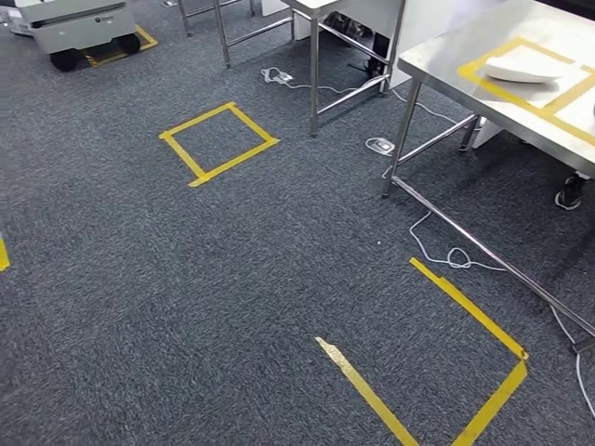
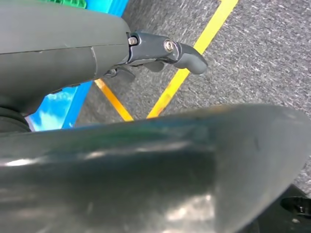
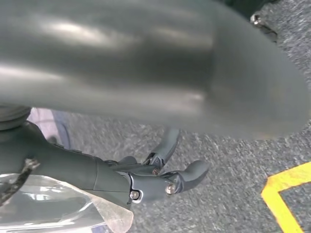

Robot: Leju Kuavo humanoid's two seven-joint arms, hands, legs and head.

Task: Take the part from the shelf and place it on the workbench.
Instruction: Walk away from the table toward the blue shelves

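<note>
Nearest the body, the left robot hand (image 2: 161, 51) hung low over the carpet (image 1: 140, 279), well short of the tabletop (image 1: 449, 58). Its visible fingers were loosely bent with nothing between them. The right robot hand (image 3: 161, 174) hung the same way, its fingers loosely spread and only slightly bent, pinching nothing. A fold of clear plastic (image 3: 55, 208) sat back by its wrist rather than in its grasp. Both arms looked parked at the sides, probably so they stayed out of the way while the robot stood or walked. On the floor in front of the tabletop lay an open yellow tape outline (image 1: 484, 325), most likely a standing mark that would put the robot squarely before the work surface. White cables (image 1: 449, 255) trailed across the carpet between that outline and the tabletop's steel legs, a possible snag for the feet. On the tabletop a flat white part (image 1: 522, 67) rested inside a yellow taped frame (image 1: 561, 98), which seemed meant as the drop spot. If this was the task's part, it was already set down. The toe of a shoe (image 1: 570, 192) showed under the tabletop's far side. Farther off, to the left of the tabletop, was a closed tape square (image 1: 218, 141). Beyond it stood a second steel table (image 1: 316, 37) and a pale wheeled cart (image 1: 84, 28) parked on its own taped mark.
</note>
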